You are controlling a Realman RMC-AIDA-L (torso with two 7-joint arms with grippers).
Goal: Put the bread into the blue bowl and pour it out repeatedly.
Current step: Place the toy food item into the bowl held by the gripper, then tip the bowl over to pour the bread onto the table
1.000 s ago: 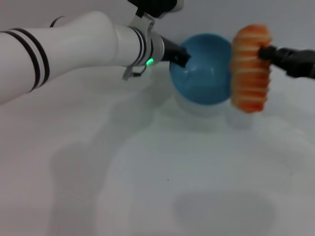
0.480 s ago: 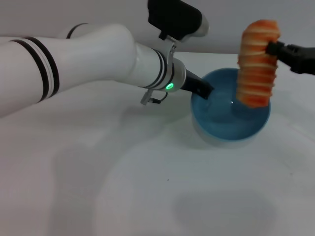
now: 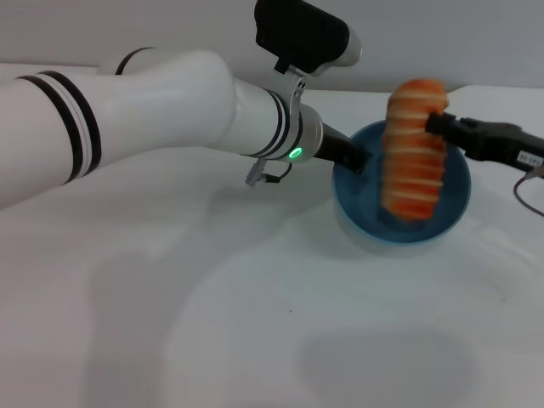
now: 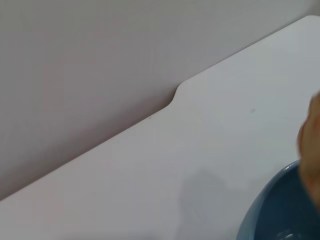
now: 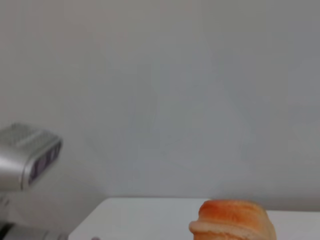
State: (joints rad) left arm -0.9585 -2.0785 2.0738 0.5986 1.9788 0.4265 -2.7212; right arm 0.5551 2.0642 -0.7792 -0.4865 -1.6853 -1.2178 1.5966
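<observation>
The blue bowl [image 3: 448, 197] stands upright on the white table at the right of the head view. My left gripper [image 3: 357, 159] is shut on the bowl's far-left rim. The bread [image 3: 411, 151], orange with cream stripes, hangs on end over the bowl's middle, its lower end down inside the rim. My right gripper [image 3: 436, 124] is shut on the bread's upper part, reaching in from the right. The bowl's rim [image 4: 280, 205] and an edge of the bread [image 4: 311, 145] show in the left wrist view. The bread's top [image 5: 235, 220] shows in the right wrist view.
The white table [image 3: 255, 323] stretches in front of the bowl and to its left. Its far edge [image 4: 175, 97] meets a plain wall. My left arm [image 3: 170, 110] crosses the table's upper left. A cable [image 3: 527, 183] hangs by my right gripper.
The bowl went from tipped up and lifted to upright on the table, further right. My right gripper carried the bread left and down, from beside the bowl to over its middle.
</observation>
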